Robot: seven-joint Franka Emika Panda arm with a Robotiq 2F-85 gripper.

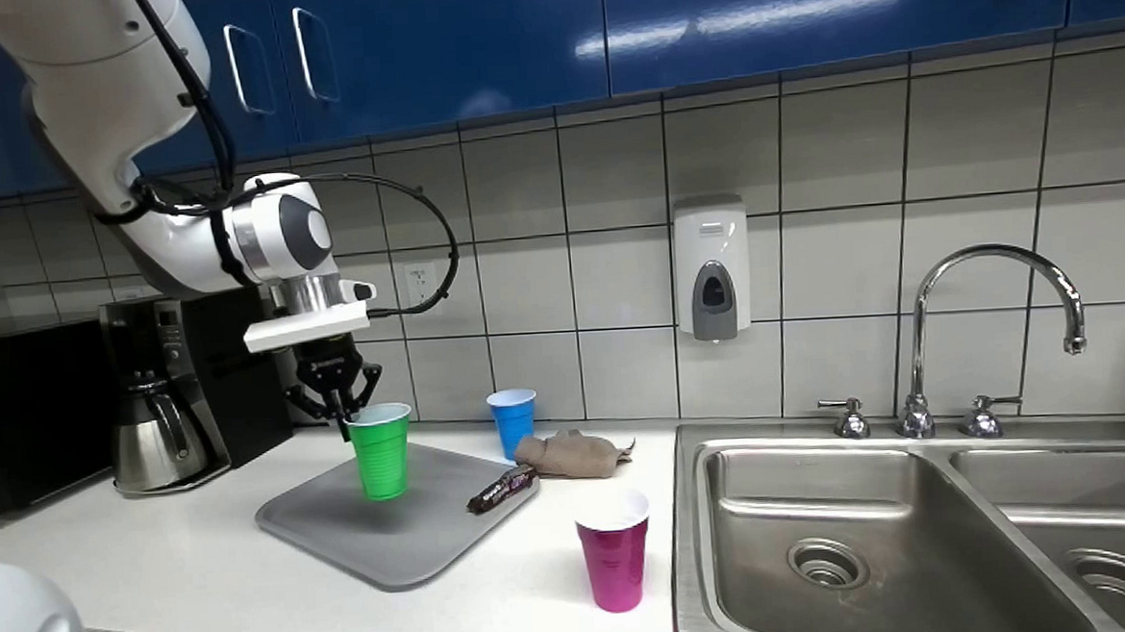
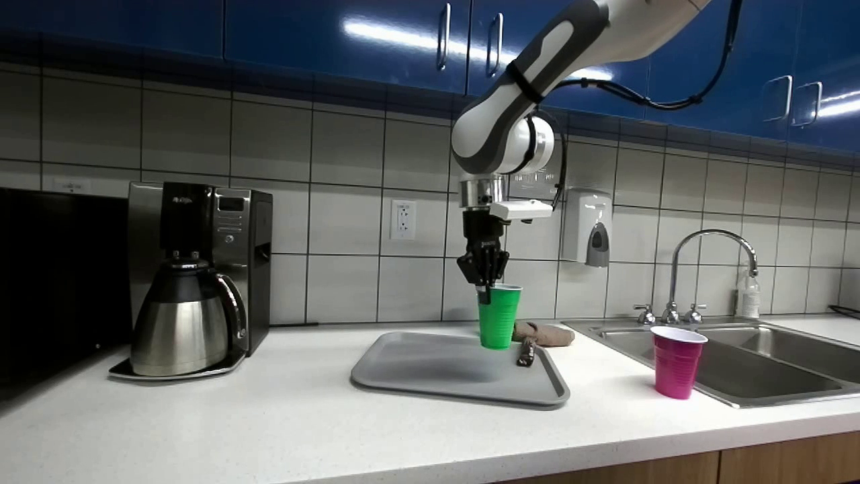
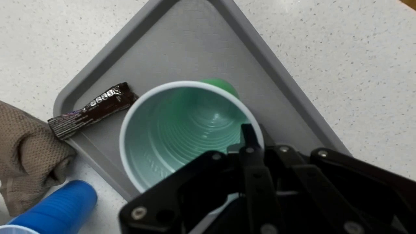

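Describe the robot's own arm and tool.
Glossy white, rounded arm with dark grey panels; black cables secured by black straps. Silvery, cylindrical metal collar and white, bar-shaped housing. Black, angular, jointed tool showing silvery screw heads and a pale marking too small to read.

Between coffee maker at left and sink at right, we see a tray: one cup over it, a candy bar on its right side by a towel, a second cup behind, a third cup rightward.
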